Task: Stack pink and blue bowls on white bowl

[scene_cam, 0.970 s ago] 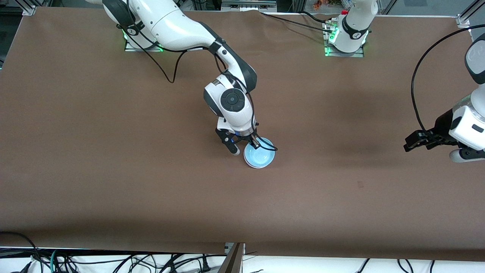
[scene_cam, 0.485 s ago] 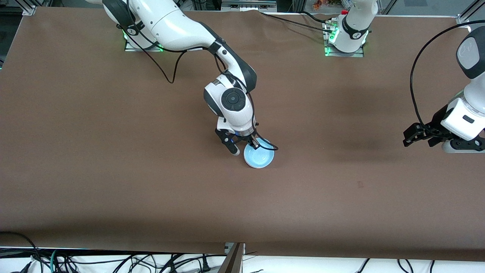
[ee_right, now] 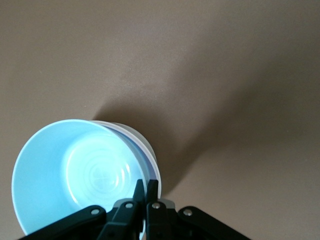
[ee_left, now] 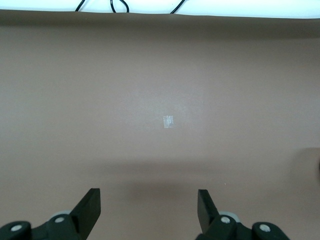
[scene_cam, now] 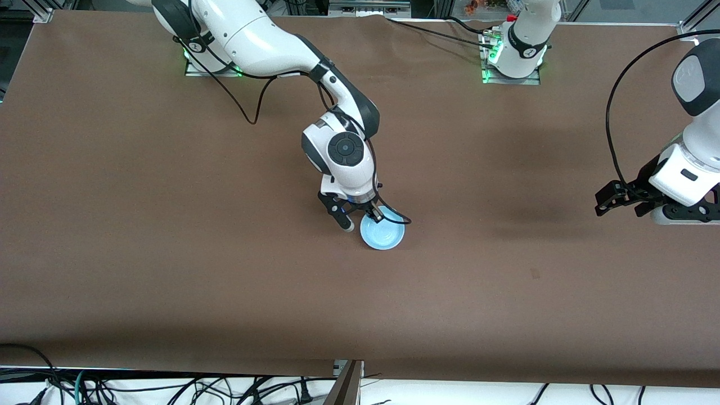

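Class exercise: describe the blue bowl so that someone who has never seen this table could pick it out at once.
On the brown table, look near the middle, where the right gripper is shut on a rim. That rim belongs to the blue bowl, the top one of a small nested stack. Its light blue inside sets it apart from the white bowl beneath.

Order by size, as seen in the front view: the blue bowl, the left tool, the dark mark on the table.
The left tool looks largest, then the blue bowl; the tool is raised, nearer the camera.
The dark mark is smallest.
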### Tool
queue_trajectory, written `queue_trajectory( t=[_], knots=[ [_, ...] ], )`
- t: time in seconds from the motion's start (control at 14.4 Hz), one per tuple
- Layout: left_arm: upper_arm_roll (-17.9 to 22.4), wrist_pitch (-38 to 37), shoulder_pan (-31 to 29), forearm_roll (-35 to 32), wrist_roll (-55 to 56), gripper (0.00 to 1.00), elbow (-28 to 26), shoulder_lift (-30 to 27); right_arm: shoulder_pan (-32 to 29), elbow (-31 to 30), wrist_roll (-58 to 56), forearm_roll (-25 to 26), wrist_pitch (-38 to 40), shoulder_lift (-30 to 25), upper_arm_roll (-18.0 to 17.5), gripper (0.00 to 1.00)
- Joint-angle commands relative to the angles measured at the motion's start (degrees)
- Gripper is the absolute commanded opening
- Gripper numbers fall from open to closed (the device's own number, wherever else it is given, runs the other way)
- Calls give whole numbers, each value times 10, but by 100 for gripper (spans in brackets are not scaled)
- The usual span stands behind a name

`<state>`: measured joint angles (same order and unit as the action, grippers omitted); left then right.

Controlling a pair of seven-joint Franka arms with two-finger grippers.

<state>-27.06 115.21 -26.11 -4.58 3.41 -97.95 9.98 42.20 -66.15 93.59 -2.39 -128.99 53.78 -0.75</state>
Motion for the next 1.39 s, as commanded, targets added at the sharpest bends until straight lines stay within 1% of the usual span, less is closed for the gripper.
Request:
queue_trajectory(
  t=[0.0, 0.07, 0.21, 0.28, 0.35, 0.42, 0.62, 0.69, 0.83, 0.97, 1.04, 1.18, 1.32],
  knots=[
    [-2, 10, -7, -8, -12, 87, -25, -25, 2, -2, 19, 9, -7, -2, 5, 28],
    [-2, 10, -7, -8, -12, 87, -26, -26, 0, 0, 25, 8, -7, -2, 5, 40],
    [-2, 10, -7, -8, -12, 87, -27, -28, -2, 2, 26, 7, -9, -5, 7, 55],
    [-2, 10, -7, -8, -12, 87, -27, -28, -2, 9, 26, 6, -7, -6, 8, 66],
    [-2, 10, -6, -8, -12, 87, -27, -28, -2, 16, 24, 6, -3, -7, 8, 90],
    [-2, 11, -7, -8, -12, 88, -27, -28, -6, 18, 23, 6, 3, -11, 8, 100],
    [-2, 12, -6, -8, -11, 90, -27, -27, -47, 21, -3, 7, 34, -52, 6, 100],
    [-2, 12, -6, -8, -11, 90, -27, -27, -65, 19, -46, 4, 48, -74, 6, 100],
    [-3, 13, -6, -8, -12, 91, -27, -26, -110, 16, -145, -20, 107, -112, 3, 100],
    [-3, 19, -6, -8, -12, 91, -29, -26, -149, 14, -276, -51, 163, -148, 5, 100],
    [-3, 19, -6, -8, -12, 91, -29, -26, -172, 14, -339, -57, 204, -164, 6, 100],
    [-3, 20, -6, -8, -12, 93, -32, -26, -210, 15, -481, -56, 275, -195, 7, 100],
    [-3, 21, -5, -8, -21, 94, -36, -27, -243, 15, -601, -47, 338, -226, 17, 100]
  ],
)
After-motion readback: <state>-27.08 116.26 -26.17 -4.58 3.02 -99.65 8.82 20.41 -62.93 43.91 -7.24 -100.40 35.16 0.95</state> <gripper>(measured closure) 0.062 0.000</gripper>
